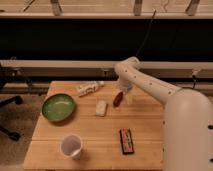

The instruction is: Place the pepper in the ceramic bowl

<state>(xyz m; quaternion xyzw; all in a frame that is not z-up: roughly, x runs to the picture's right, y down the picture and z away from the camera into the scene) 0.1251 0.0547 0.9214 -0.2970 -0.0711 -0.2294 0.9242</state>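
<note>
The claw [122, 93], at 1 o'clock on the bench [95, 135], blurs into the pepper [117, 99]. The robot's body [187, 135] is cut off at 4 o'clock.

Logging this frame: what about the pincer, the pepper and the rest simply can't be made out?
Camera view:
The pincer is at the pepper, near the table's far side; the wrist hides whether it holds it.
Whether the pepper is lifted or lying on the table: it is lying on the table.
The black-and-red box: its print cannot be read.
The robot body: cut off by the right and bottom edges.
</note>
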